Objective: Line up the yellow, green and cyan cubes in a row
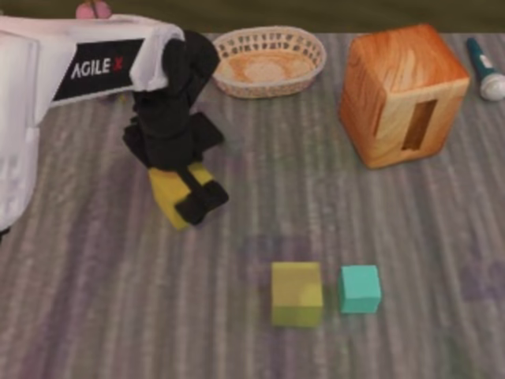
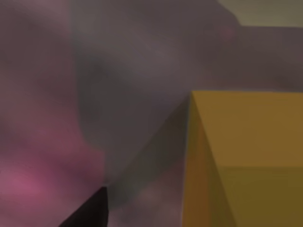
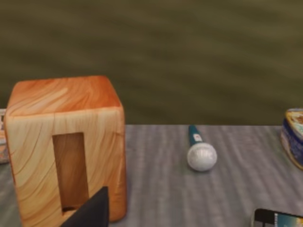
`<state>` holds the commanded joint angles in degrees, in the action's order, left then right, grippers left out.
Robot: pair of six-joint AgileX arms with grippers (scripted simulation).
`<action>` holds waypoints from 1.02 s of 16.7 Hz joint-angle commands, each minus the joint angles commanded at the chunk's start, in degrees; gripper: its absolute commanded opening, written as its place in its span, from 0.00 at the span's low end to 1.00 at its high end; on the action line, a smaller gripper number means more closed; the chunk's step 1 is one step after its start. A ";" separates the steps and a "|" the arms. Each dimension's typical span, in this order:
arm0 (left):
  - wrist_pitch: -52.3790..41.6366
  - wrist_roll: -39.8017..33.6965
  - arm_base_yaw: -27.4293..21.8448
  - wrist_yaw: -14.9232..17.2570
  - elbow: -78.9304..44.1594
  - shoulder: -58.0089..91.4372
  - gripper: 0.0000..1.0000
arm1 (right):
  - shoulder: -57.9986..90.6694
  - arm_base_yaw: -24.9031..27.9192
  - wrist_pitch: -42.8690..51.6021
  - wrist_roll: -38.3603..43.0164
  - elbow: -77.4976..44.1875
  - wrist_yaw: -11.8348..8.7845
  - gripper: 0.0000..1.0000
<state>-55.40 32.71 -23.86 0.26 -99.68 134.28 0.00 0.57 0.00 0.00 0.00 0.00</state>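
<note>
The yellow cube (image 1: 167, 192) lies left of the table's middle, turned at an angle, with my left gripper (image 1: 188, 192) down over it. In the left wrist view the yellow cube (image 2: 246, 161) fills one side and a dark fingertip (image 2: 92, 213) stands apart from it, so the gripper is open around it. The green cube (image 1: 297, 294) and the smaller cyan cube (image 1: 360, 288) sit side by side near the front, a small gap between them. Of my right gripper only one fingertip (image 3: 92, 210) shows, far to one side; it is parked off the top view, open.
A large orange wood-grain box (image 1: 402, 93) with a slot stands at the back right. A wicker basket (image 1: 268, 59) is at the back middle and a teal-handled microphone (image 1: 485, 69) at the far right. A blue tin (image 3: 293, 137) shows in the right wrist view.
</note>
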 joint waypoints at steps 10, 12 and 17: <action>0.00 0.00 0.00 0.00 0.00 0.00 0.25 | 0.00 0.00 0.00 0.00 0.00 0.00 1.00; 0.00 0.00 0.00 0.00 0.00 0.00 0.10 | 0.00 0.00 0.00 0.00 0.00 0.00 1.00; 0.00 0.00 0.00 0.00 0.00 0.00 0.00 | 0.00 0.00 0.00 0.00 0.00 0.00 1.00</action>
<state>-55.40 32.71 -23.86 0.26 -99.68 134.28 0.00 0.57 0.00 0.00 0.00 0.00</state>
